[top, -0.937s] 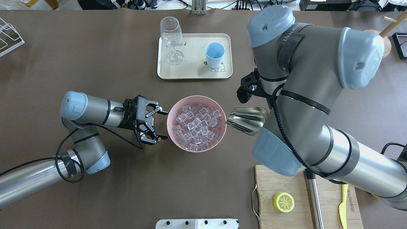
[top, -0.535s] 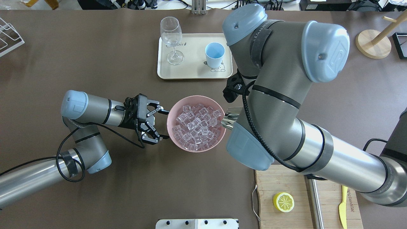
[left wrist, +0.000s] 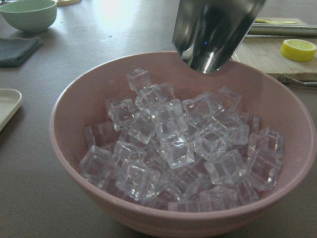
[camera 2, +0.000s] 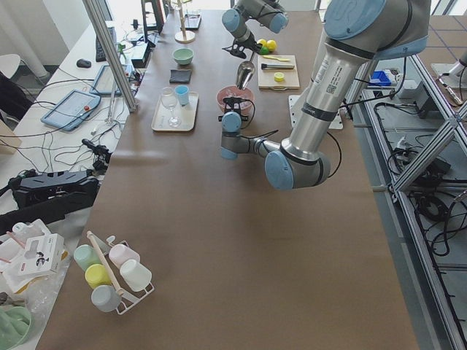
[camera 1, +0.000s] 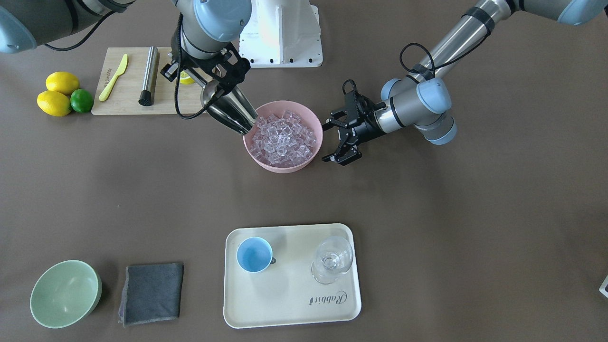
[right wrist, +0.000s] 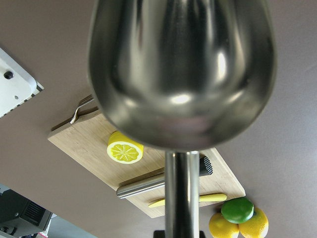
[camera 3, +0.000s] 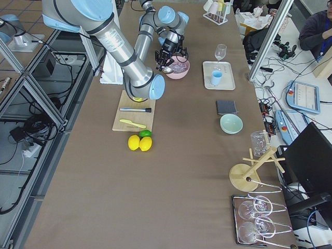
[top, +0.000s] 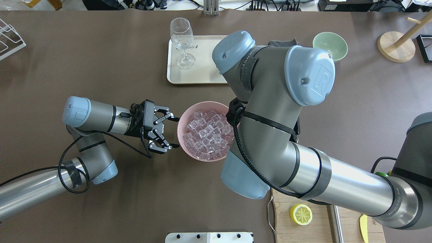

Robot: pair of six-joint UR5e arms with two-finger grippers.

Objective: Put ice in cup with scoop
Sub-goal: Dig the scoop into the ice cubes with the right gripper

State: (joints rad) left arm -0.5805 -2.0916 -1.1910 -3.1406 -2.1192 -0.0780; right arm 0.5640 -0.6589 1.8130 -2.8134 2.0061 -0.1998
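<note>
The steel scoop [camera 1: 229,111] slants down with its mouth over the rim of the pink bowl [camera 1: 285,168], just above the ice [camera 1: 282,137]. Its trough looks empty in the left wrist view, scoop [left wrist: 213,29] over ice [left wrist: 173,144]. My right gripper [camera 1: 204,76] is shut on the scoop's rod handle [right wrist: 181,198]. My left gripper [top: 176,132] stands open beside the bowl's other side, not touching it. The light-blue cup [camera 1: 254,254] stands on the cream tray [camera 1: 289,304]; in the overhead view my right arm hides it.
A wine glass [camera 1: 332,260] shares the tray. A cutting board [camera 1: 123,102] carries a steel cylinder [camera 1: 148,76] and a yellow knife [camera 1: 113,78]; lemons [camera 1: 57,95] and a lime [camera 1: 81,100] lie beside it. A green bowl [camera 1: 64,294] and grey cloth [camera 1: 152,293] sit far off.
My right arm has swung left, carrying the scoop from beside the bowl to over its rim and now covering the cup from above. The left gripper has barely moved.
</note>
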